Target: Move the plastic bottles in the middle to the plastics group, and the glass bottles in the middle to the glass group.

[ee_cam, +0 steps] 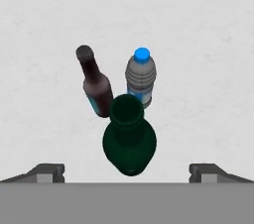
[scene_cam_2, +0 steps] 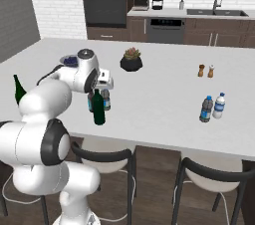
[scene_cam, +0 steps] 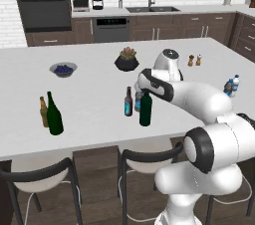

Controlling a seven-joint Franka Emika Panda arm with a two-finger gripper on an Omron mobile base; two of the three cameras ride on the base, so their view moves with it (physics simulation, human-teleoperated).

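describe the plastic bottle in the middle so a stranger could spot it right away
On the white kitchen island, three bottles cluster beneath the gripper. The small see-through plastic water bottle stands behind the tall dark green wine bottle, beside the short dark brown glass bottle. It alone has a blue cap.

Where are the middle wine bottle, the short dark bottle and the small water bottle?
wine bottle (ee_cam: 129, 141), hand view, shoulder below the open mouth
short dark bottle (ee_cam: 97, 89), hand view, upper body
small water bottle (ee_cam: 141, 75), hand view, shoulder under the blue cap

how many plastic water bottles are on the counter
3: one plastic bottle in the middle cluster beside the two glass bottles, and a pair standing together at the counter's right end.
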